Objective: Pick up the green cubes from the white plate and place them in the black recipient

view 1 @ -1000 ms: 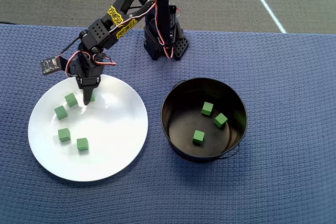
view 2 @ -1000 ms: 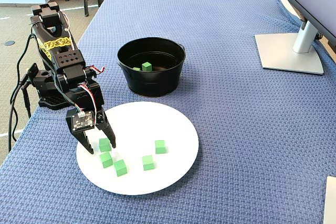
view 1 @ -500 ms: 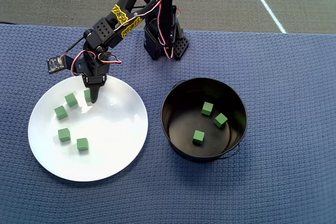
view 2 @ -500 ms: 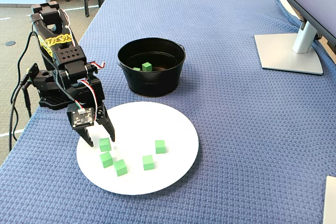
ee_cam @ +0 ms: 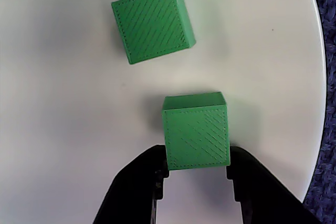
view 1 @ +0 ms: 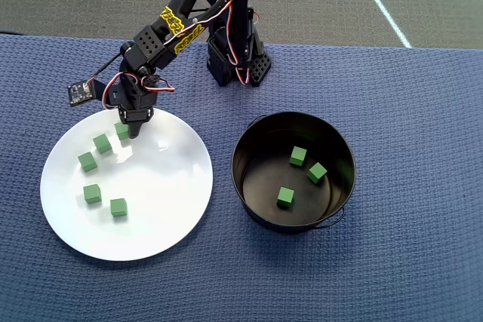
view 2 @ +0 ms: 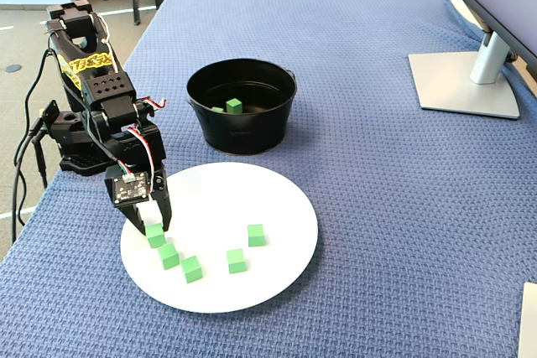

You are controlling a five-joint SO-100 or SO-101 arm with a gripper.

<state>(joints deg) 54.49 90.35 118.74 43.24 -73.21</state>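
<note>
My gripper [view 1: 128, 130] is down at the far-left edge of the white plate [view 1: 158, 201]. In the wrist view its two black fingers [ee_cam: 142, 182] press both sides of one green cube [ee_cam: 195, 135], which rests on the plate [ee_cam: 63, 103]. A second green cube [ee_cam: 153, 23] lies just beyond it. Several more green cubes [view 1: 92, 193] lie on the left half of the plate. The black recipient [view 1: 264, 179] stands to the right of the plate and holds three green cubes [view 1: 298, 156]. The fixed view shows the gripper [view 2: 153, 224] over the held cube [view 2: 154, 235].
The arm's base [view 1: 234, 65] stands at the back edge of the blue cloth [view 1: 415, 111]. A small circuit board [view 1: 79, 93] hangs from the wrist on the left. In the fixed view a monitor stand [view 2: 466, 81] sits at the far right.
</note>
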